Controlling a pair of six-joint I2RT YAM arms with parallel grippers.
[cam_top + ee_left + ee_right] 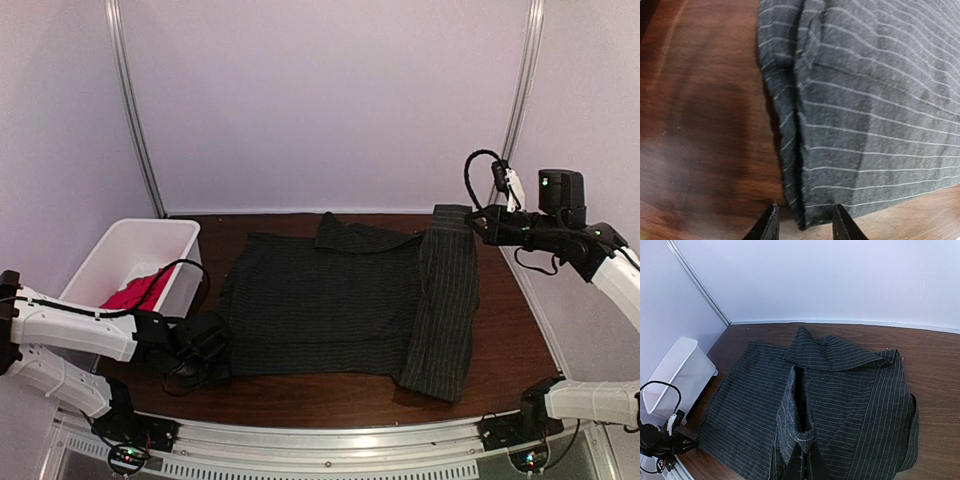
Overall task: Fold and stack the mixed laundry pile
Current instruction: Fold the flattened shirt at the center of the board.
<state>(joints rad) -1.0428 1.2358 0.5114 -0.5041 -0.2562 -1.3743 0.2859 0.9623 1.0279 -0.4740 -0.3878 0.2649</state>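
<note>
The pinstriped shirt (330, 300) lies spread across the middle of the bench (515, 330), collar toward 3 o'clock in the top view. Its right-hand panel is doubled into a strip running 12 to 6. The right pincer (480, 222) is clamped on that strip's far end, about 2 o'clock from the shirt's centre, lifting that end. The left pincer (203, 345) sits low at the near-left corner, jaws apart astride the hem; in its wrist view the cloth spreads away toward 1 o'clock. That corner looks like the left arm's to take. The red T-shirt (135, 292) lies in the white bin (100, 255) at 9 o'clock.
</note>
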